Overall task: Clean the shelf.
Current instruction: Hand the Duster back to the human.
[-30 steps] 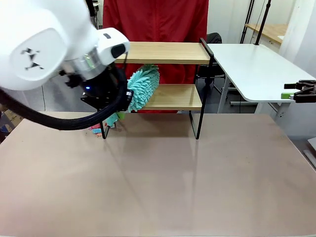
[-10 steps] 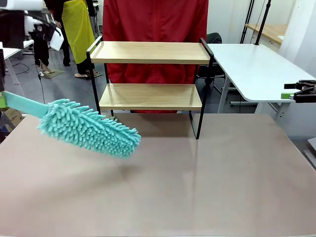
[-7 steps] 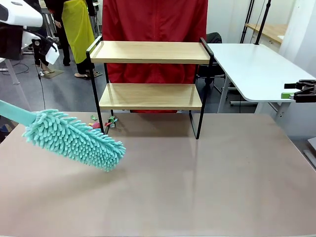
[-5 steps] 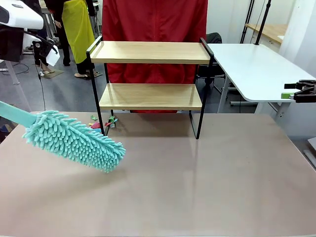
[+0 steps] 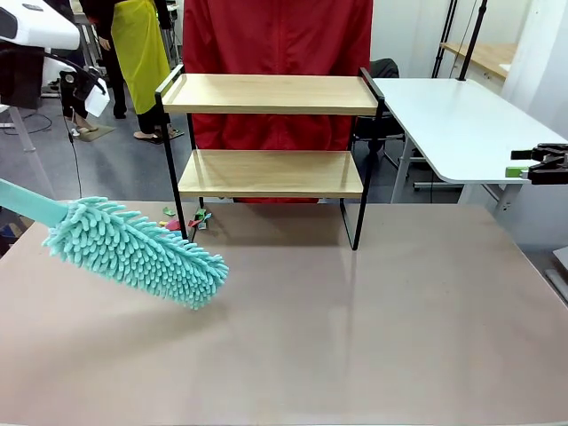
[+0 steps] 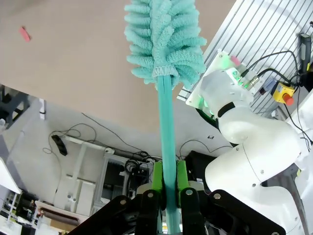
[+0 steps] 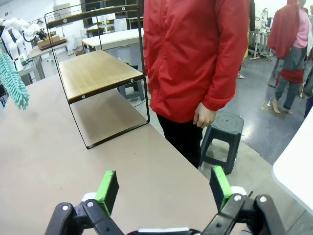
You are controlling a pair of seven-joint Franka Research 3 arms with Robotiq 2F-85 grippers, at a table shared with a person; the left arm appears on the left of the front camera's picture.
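Since 3 seconds ago the left claw (image 6: 166, 196) has pulled back from the shelf (image 5: 271, 173) to the worktop's (image 5: 355, 337) left side, its pads clamped tight on the teal handle of a fluffy duster (image 5: 133, 251) whose head hangs tilted just above the surface. Farther back, the shelf stands with both of its 2 boards bare at the worktop's far edge, small coloured scraps (image 5: 189, 219) lying by its left leg, and a person in a red jacket (image 7: 195, 54) behind it. Off to the right, the right claw (image 7: 164, 188) hovers with jaws spread wide and nothing between them.
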